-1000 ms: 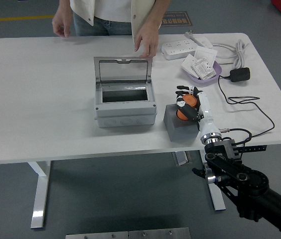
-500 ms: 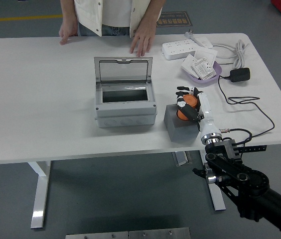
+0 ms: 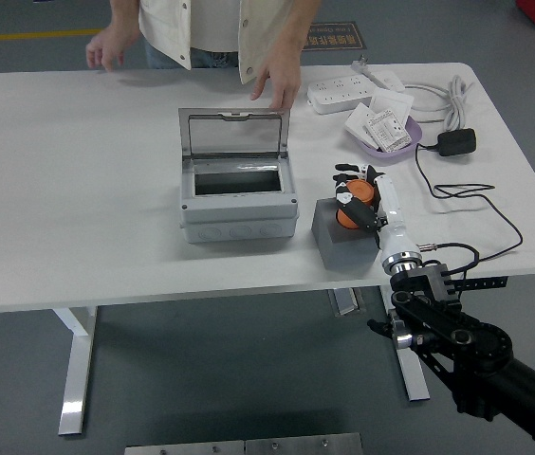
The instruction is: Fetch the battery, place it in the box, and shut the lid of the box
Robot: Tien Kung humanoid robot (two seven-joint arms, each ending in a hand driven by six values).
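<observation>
One right hand curled round orange battery, its axis unclear, atop grey block.

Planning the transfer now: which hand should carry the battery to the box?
Right. The right hand is already curled around the orange battery on the grey block, just right of the open box. No left arm is visible.

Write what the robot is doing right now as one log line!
right hand: shut on orange battery atop grey block | box: lid open | person's hand: on table behind box
</observation>
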